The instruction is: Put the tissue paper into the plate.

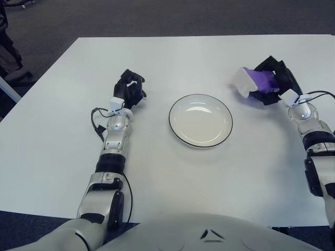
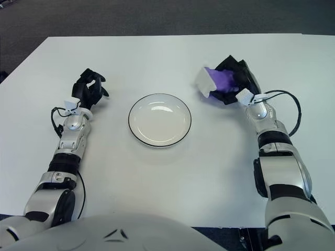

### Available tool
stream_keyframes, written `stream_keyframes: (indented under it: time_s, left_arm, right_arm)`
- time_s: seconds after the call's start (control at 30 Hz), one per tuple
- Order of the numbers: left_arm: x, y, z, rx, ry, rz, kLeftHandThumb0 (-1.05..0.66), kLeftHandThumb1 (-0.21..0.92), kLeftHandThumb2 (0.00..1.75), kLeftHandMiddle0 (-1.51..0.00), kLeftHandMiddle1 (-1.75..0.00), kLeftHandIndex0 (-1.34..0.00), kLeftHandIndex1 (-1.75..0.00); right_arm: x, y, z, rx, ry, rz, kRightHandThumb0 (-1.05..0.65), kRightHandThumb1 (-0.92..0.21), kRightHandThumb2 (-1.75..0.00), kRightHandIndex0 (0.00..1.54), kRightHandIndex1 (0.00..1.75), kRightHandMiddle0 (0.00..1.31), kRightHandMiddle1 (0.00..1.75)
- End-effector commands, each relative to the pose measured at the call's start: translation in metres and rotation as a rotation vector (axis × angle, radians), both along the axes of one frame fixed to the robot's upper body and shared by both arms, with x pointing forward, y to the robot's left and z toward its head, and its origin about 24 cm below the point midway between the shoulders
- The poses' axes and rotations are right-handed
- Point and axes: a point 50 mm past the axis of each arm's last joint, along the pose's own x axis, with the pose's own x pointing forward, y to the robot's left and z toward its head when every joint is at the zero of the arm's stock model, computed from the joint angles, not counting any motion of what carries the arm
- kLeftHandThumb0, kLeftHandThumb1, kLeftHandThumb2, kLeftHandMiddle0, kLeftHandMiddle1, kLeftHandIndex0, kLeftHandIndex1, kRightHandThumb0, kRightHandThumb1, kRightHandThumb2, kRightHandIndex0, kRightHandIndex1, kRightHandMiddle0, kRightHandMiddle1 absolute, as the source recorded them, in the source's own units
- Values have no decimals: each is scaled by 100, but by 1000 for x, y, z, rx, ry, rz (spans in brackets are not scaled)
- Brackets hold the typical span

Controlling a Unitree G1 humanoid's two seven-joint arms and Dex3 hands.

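White plate [image 1: 200, 120] bare; tissue pack [image 1: 255, 81] in right hand [image 1: 272, 82].

The right robot hand [image 1: 275, 78] covers much of the tissue paper [image 1: 254, 82] (its far side seemingly hidden).

Purple-white tissue pack [image 2: 214, 81] gripped in right robot hand [image 2: 233, 81], right of empty black-rimmed plate [image 2: 135, 130].

We see a matt, smooth white table [image 1: 209, 178]. The plate [image 1: 200, 120] looks glossy, like glazed ceramic, with a thin dark rim. The tissue pack [image 2: 215, 81] has shiny purple plastic wrapping. Both arms show smooth silver metal-look shells with black plastic hands.
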Motion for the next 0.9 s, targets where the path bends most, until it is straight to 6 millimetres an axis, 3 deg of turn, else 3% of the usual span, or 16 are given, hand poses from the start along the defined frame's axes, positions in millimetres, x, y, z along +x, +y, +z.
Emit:
stream_keyframes:
  time_s: [0.0, 0.57, 0.87]
  left_arm:
    - [-27, 0, -52, -29, 182, 28, -35, 92, 56, -83, -175, -59, -175]
    - [-26, 1, -51, -27, 183, 28, -35, 92, 56, -83, -175, -60, -175]
    - [-26, 1, -51, -24, 182, 26, -35, 92, 55, -83, -175, -60, -175]
  right_arm:
    - [-1, 13, 18, 100, -72, 63, 0, -23, -142, 62, 175, 49, 174]
    - [-17, 53, 57, -75, -185, 226, 0, -24, -139, 61, 175, 51, 171]
    - [-24, 88, 72, -180, -260, 376, 0, -24, -138, 63, 175, 54, 166]
